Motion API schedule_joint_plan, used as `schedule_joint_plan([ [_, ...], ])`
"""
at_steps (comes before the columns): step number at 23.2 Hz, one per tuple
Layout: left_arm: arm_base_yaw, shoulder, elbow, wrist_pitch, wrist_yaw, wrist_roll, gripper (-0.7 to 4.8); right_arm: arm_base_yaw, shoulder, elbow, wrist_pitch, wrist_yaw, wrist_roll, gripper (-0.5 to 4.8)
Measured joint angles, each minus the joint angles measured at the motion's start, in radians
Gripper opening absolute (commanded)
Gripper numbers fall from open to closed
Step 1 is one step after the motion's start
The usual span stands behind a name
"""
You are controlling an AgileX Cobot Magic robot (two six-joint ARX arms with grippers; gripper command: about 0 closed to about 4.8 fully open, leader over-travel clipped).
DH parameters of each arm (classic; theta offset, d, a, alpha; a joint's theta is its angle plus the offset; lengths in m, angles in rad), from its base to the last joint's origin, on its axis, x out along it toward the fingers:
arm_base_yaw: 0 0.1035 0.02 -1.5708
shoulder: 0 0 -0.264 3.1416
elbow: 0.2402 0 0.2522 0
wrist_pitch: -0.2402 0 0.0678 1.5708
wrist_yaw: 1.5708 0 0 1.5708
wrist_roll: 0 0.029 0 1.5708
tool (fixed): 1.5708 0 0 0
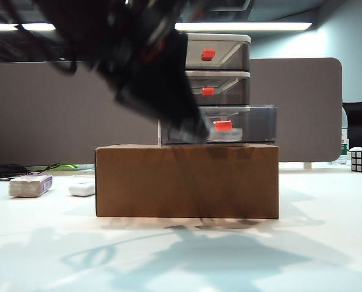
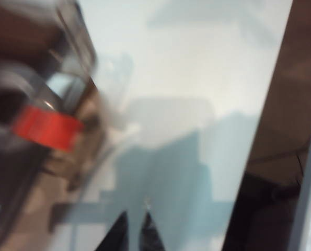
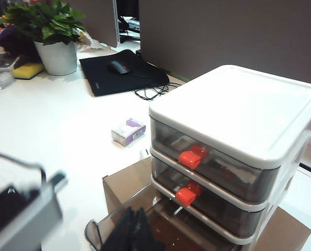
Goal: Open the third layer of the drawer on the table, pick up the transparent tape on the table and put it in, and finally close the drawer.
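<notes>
Three trays are seen in the exterior view in the drawer (image 1: 218, 55) on a cardboard box (image 1: 187, 180) on the table (image 1: 181, 255); the third layer (image 1: 241, 125) is pulled out. At its nine o'clock the blurred left gripper (image 1: 190, 131) is seen. The transparent tape cannot be made out.

In the left wrist view the fingers (image 2: 118, 236) are nearly pressed together, empty.

In the right wrist view the right gripper (image 3: 134, 232) is held over the open tray, fingers together.

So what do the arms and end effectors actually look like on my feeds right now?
The left arm is a blurred black mass with black cables trailing off it and a hint of red near its housing. Its left end effector shows two slim, dark, tapered fingers. The right end effector is also black, with narrow pointed fingers. No markings are legible on either.
</notes>
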Motion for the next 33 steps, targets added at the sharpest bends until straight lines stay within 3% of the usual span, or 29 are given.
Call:
schedule_joint_plan([
  [10,0.003,0.077,-0.002,0.186,-0.107,-0.011,-0.05,0.000,0.000,0.000,-0.024,0.011,-0.013,-0.05],
  [14,0.004,0.079,-0.002,0.203,-0.246,-0.011,-0.05,0.000,0.000,0.000,-0.045,0.017,-0.026,-0.05],
  [17,0.018,0.092,-0.002,0.251,-0.291,-0.011,-0.04,0.000,0.000,0.000,-0.045,0.018,-0.033,-0.05],
  [22,0.076,0.179,-0.002,0.428,-0.306,-0.011,-0.05,0.000,0.000,0.000,-0.053,0.018,-0.053,-0.05],
  [33,0.088,0.283,-0.002,0.603,-0.397,-0.010,-0.05,0.000,0.011,0.000,-0.053,0.044,-0.072,-0.05],
])
